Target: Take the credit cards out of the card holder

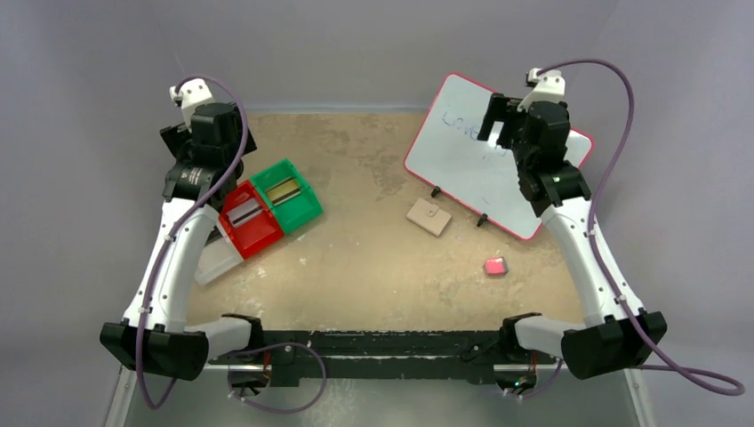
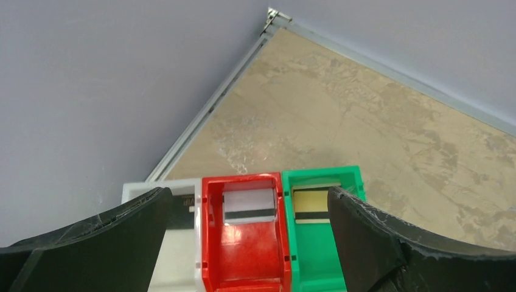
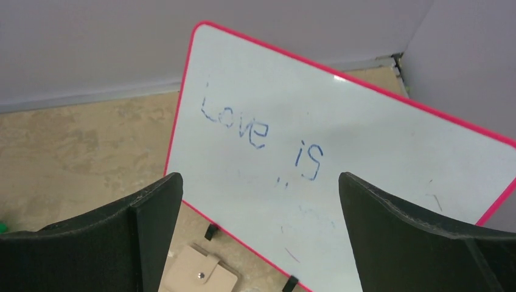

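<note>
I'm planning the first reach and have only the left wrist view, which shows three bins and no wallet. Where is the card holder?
Observer: The card holder lies closed on the table, right beside the near edge of the whiteboard.
Operator: Which arm is nearer to it?
Observer: The right one. The right gripper hovers over the whiteboard with its jaws open, and its wrist view shows the card holder just below.
Operator: Anything else close by?
Observer: A small pink-red block sits apart from the card holder, toward the right arm's base.
</note>
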Motion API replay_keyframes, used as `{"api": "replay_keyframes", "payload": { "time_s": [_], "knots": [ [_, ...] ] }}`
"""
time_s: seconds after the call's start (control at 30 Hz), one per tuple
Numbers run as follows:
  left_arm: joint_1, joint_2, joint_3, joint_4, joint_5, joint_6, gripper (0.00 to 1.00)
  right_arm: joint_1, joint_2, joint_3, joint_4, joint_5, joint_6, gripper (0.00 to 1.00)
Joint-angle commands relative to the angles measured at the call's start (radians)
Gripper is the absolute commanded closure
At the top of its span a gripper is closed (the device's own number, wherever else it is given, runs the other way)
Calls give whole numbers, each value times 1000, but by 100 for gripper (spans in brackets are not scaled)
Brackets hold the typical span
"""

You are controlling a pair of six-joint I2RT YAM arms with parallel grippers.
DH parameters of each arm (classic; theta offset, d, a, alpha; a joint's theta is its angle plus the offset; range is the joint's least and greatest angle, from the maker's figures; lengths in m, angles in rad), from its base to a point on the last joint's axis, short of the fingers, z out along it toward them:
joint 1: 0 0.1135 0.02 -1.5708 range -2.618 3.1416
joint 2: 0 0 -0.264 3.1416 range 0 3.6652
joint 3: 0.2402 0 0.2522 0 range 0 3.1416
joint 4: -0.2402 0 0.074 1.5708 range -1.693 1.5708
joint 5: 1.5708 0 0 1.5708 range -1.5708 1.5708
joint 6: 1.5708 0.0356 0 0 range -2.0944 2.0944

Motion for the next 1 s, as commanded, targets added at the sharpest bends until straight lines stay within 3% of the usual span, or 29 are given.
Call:
{"api": "replay_keyframes", "payload": {
  "time_s": [0.0,0.23,0.6,0.97],
  "knots": [
    [-6,-65,-75,44,-59,-88,0,-39,-23,-61,13,-109,70,0],
    [-10,-139,-221,18,0,-230,0,-98,27,-150,-7,-296,139,0],
    [-19,-156,-417,113,402,-339,1,-140,283,-121,-49,-518,177,2],
    [-23,-127,-470,126,545,-351,1,-29,534,-55,-81,-478,189,5]
  ]
}}
